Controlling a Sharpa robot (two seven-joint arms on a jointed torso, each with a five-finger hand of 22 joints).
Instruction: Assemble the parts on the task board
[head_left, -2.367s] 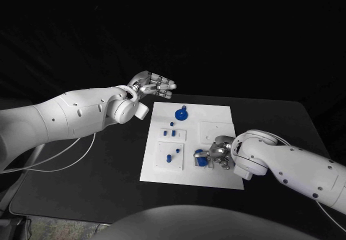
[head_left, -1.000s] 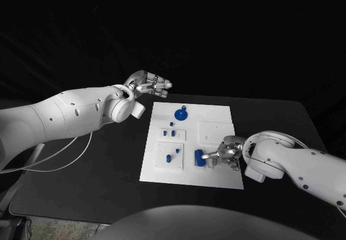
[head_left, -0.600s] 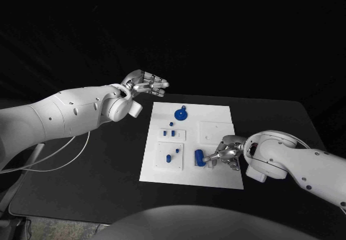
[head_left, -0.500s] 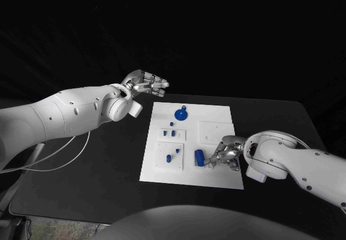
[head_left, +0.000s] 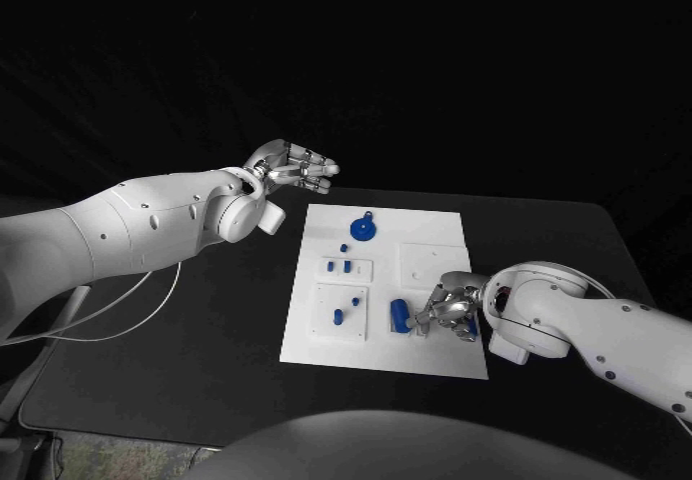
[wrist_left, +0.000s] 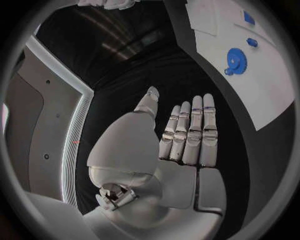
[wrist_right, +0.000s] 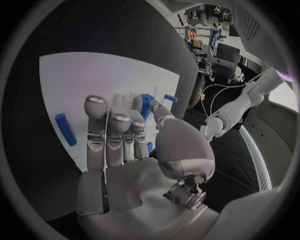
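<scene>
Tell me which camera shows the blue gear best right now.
The head view: the blue gear lies whole and unobstructed at the far end of the task board. The left wrist view shows it larger but distorted near the rim. I can't identify it in the right wrist view.

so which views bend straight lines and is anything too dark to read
Head view: the task board keeps straight edges, brightly lit, while the black table fades into a dark background. Left wrist view: fisheye curves the board's edge beyond the left hand. Right wrist view: same bending round the right hand; the blue bar stays readable.
</scene>
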